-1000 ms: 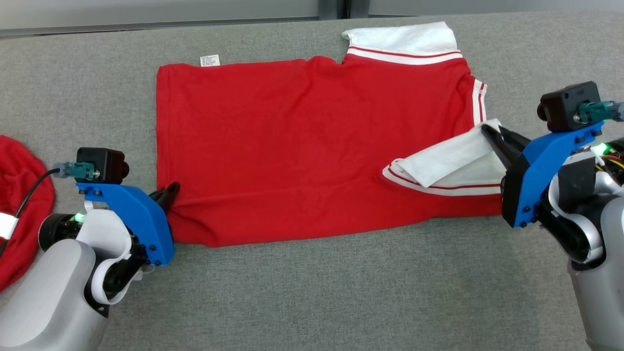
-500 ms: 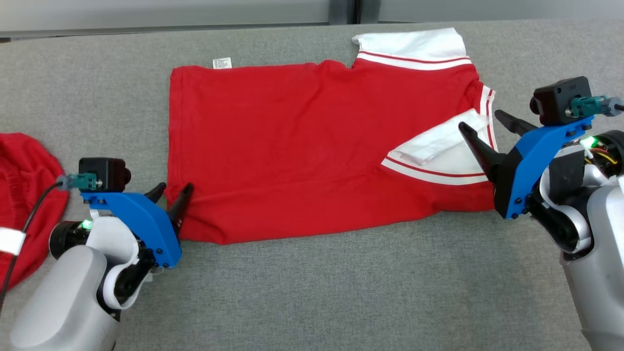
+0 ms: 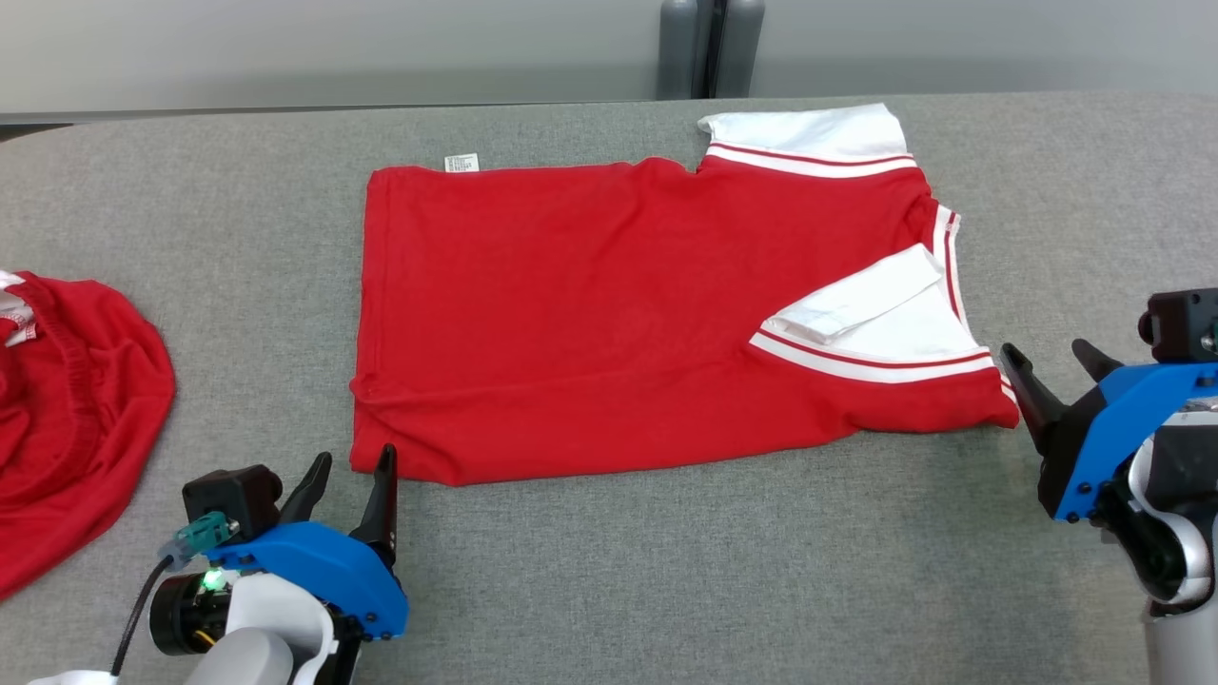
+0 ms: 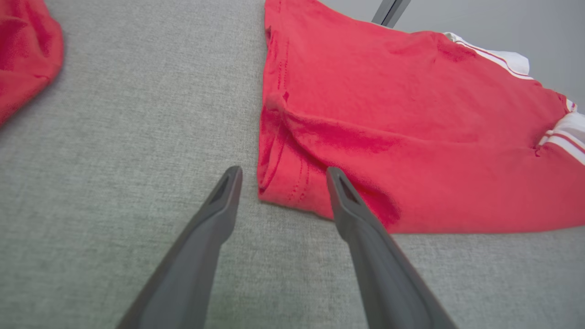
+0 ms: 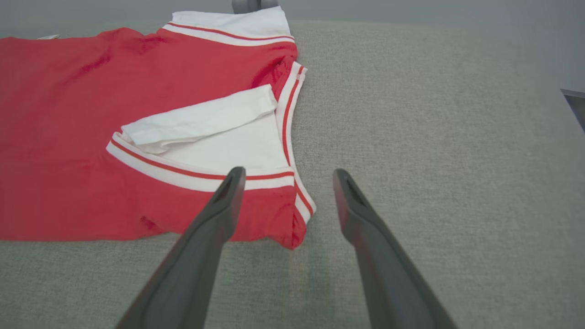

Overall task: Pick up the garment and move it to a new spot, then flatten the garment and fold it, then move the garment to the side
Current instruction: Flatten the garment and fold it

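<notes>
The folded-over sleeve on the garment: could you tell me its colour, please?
The sleeve is white with a thin red stripe; right wrist view shows it best.

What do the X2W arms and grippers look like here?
Left gripper and right gripper match: two long dark tapered fingers, blue bracket, black camera box. On the left, a teal plug with black cable, a green light, pale grey forearm.

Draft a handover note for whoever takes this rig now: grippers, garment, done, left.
Left gripper: open, empty, by the near-left corner of the red knit shirt with white striped sleeves.
Right gripper: open, empty, off its near-right corner.
Shirt lies flat on the grey fabric table, one white sleeve folded over the body.
Done: placed, flattened, partly folded. Left: likely finish folding, move aside.
</notes>
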`<state>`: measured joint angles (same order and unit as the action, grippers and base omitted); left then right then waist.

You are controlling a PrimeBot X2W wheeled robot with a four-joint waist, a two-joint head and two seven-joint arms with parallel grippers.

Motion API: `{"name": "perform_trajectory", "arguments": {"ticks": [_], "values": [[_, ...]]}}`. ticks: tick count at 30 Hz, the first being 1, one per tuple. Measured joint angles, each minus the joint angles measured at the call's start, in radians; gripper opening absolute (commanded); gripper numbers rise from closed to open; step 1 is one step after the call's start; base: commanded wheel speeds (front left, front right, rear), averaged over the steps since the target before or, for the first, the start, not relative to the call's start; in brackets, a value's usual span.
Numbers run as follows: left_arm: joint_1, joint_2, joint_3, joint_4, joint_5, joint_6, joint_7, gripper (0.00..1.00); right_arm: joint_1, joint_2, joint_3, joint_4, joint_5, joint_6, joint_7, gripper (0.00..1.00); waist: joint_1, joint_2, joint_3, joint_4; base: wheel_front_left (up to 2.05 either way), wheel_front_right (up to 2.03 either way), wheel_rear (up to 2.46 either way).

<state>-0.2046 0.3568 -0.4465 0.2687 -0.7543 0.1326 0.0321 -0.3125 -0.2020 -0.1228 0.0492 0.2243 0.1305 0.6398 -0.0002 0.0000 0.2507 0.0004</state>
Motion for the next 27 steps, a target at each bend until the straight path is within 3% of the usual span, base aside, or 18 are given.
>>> {"name": "perform_trajectory", "arguments": {"ticks": [8,21,22,23,24,27], "values": [[-0.058,-0.038,-0.036,0.076,0.052,0.042,-0.007,1.00,-0.008,0.102,-0.074,0.076,-0.111,0.000,-0.041,1.00,0.0000,0.0000,0.024,0.002,0.00,0.00,0.00],[-0.135,-0.069,-0.066,0.187,0.069,0.058,0.019,1.00,-0.089,0.137,-0.089,0.297,-0.189,0.000,-0.087,1.00,0.0000,0.0001,0.062,0.007,0.00,0.00,0.00],[-0.139,-0.071,-0.067,0.196,0.067,0.052,0.020,0.64,-0.094,0.137,-0.085,0.309,-0.188,0.000,-0.087,0.55,0.0000,0.0000,0.063,0.008,0.00,0.00,0.00],[-0.141,-0.072,-0.069,0.202,0.067,0.050,0.021,0.00,-0.098,0.137,-0.078,0.319,-0.188,-0.001,-0.087,0.41,0.0000,0.0000,0.064,0.009,0.00,0.00,0.00],[-0.143,-0.076,-0.069,0.209,0.059,0.040,0.026,0.00,-0.100,0.137,-0.077,0.325,-0.188,-0.001,-0.093,0.00,0.0000,0.0000,0.064,0.009,0.00,0.00,0.00],[-0.149,-0.077,-0.070,0.230,0.048,0.024,0.037,0.00,-0.102,0.139,-0.068,0.337,-0.177,0.000,-0.105,0.00,0.0000,0.0000,0.059,0.009,0.00,0.00,0.00]]}}
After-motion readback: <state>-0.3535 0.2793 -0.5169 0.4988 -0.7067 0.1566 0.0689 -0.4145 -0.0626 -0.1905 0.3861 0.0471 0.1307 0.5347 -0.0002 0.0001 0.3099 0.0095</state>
